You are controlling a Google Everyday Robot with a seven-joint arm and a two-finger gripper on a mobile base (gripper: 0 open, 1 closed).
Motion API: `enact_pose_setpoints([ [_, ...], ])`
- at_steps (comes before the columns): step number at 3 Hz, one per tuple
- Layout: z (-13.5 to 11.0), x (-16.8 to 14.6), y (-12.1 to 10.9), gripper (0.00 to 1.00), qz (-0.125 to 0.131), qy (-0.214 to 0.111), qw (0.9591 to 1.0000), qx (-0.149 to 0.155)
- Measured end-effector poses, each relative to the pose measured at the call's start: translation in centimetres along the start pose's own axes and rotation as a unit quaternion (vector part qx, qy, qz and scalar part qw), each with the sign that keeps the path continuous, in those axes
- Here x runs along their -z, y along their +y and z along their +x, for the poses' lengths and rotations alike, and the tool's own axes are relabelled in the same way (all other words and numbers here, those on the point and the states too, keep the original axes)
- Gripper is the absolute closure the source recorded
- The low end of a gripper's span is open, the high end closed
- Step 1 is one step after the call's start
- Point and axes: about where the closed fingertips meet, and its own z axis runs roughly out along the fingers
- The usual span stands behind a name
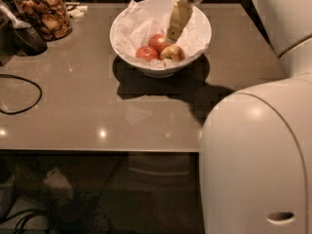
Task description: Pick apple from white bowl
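Since the apple [171,52] lies low in the bowl [161,70] beside two redder ones [146,52], the hand [173,34] hangs pointed down just above it, within the rim, though whether clenched or released I cannot tell.

Glossy tan table [97,106], light glints; seemingly dark floor [97,199] below.

Crumpled paper [137,26] lines the glossy white bowl [161,70], matt end effector [174,34] over it.
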Motion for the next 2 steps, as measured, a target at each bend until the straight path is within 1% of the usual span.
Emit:
enact_pose_setpoints([
  [1, 0.5, -1.8, -0.6, 0.26, -0.010, 0.009, 0.9998, -0.012],
  [2, 0.8, -3.5, -0.9, 0.28, -0.019, 0.021, 0.9994, -0.020],
])
